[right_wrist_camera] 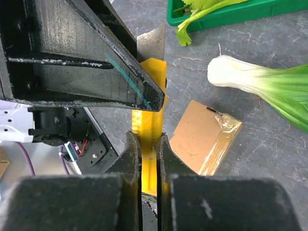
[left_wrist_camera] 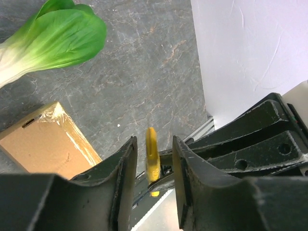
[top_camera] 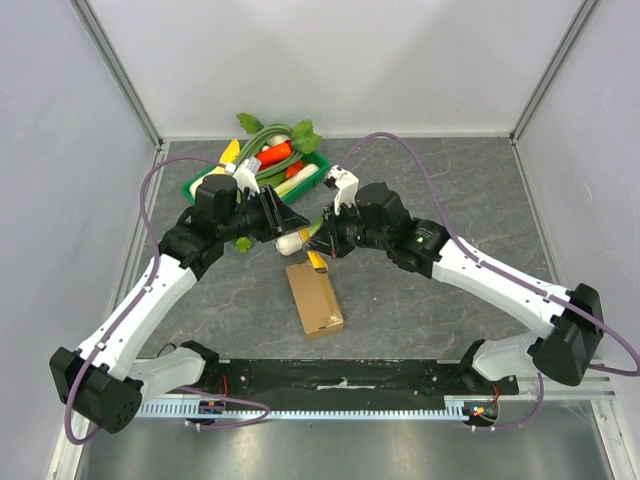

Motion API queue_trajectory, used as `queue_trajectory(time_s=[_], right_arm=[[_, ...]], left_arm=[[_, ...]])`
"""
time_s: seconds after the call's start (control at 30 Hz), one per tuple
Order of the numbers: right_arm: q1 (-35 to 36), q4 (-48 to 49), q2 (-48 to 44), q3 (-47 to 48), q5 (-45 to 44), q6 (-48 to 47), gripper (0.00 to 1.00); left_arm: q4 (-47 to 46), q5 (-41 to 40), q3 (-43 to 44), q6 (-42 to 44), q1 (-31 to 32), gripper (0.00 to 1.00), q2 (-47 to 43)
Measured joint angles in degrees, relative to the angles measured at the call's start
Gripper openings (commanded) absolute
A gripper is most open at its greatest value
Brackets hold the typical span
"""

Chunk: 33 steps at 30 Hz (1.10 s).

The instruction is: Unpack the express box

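Observation:
The express box (top_camera: pixel 314 298), a flat brown carton with tape at one end, lies on the dark table in front of both arms; it also shows in the wrist views (left_wrist_camera: pixel 45 139) (right_wrist_camera: pixel 202 139). Above its far end my right gripper (top_camera: pixel 326 252) (right_wrist_camera: pixel 149 139) is shut on a yellow utility knife (top_camera: pixel 318 262) (right_wrist_camera: pixel 150 96). My left gripper (top_camera: pixel 298 222) (left_wrist_camera: pixel 153 144) faces it. Its jaws stand either side of the knife's yellow end (left_wrist_camera: pixel 152 156), with a gap showing on both sides. One left finger (right_wrist_camera: pixel 72 48) fills the top of the right wrist view.
A bok choy (top_camera: pixel 293 238) (left_wrist_camera: pixel 48 38) (right_wrist_camera: pixel 260 82) lies on the table just behind the box. A green tray (top_camera: pixel 197 184) (right_wrist_camera: pixel 231 17) of vegetables stands at the back left. White walls enclose the table on three sides.

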<state>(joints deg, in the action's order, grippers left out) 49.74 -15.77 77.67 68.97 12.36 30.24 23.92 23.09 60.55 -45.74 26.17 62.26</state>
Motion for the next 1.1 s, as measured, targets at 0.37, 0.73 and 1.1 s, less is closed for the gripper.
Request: queue_trajectory(time_s=[0.37, 0.73, 1.1], right_arm=[[1.22, -0.04, 2.08, 1.27, -3.41, -0.7, 0.6], [14.45, 1.7, -0.37, 1.38, -25.68, -12.98, 0.7], [24.17, 5.86, 10.99, 1.81, -47.21, -18.25, 0.3]], left_arm=[[2.97, -1.86, 2.12, -1.03, 0.0, 0.02, 2.64], [18.95, -16.15, 9.51, -5.11, 0.2, 0.02, 4.5], [24.52, -21.18, 11.93, -7.45, 0.2, 0.02, 4.44]])
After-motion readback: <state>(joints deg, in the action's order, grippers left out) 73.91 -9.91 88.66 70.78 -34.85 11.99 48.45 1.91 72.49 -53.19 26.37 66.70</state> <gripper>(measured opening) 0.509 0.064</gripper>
